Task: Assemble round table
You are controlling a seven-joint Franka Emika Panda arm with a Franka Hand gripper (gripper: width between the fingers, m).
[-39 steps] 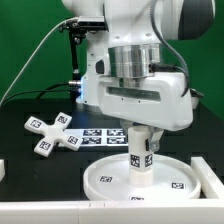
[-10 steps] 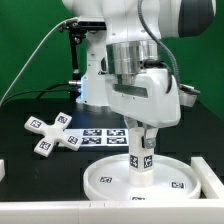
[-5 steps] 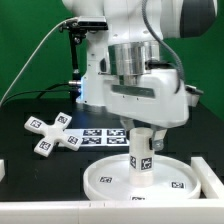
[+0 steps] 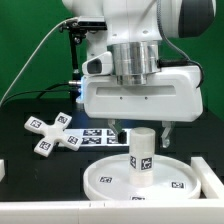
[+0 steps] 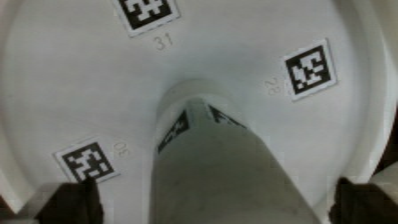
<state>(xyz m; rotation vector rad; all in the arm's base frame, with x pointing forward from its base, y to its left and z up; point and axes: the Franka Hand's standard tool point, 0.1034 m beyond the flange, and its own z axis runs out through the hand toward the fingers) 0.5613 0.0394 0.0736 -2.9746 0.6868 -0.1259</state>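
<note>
The round disc (image 4: 100, 180) lies flat on the black table at the front, tags facing up. The short cylindrical leg (image 4: 143, 152) stands upright at its centre. My gripper (image 4: 141, 132) hangs directly over the leg with its jaws spread, one finger on each side of the leg's top, apart from it. In the wrist view the leg (image 5: 222, 160) rises between my dark fingertips (image 5: 71, 205), with gaps on both sides, and the disc (image 5: 231, 60) lies below. The gripper (image 5: 222, 207) is open. The cross-shaped base (image 4: 52, 133) lies at the exterior view's left.
The marker board (image 4: 98, 134) lies flat behind the disc, partly hidden by my hand. A white block (image 4: 3, 170) sits at the exterior view's left edge and another white piece (image 4: 212, 175) at its right. A white ledge runs along the front.
My gripper has turned about its vertical axis, so its broad side now faces the camera. Its jaws have opened and let go of the leg, which stays standing on the disc.
</note>
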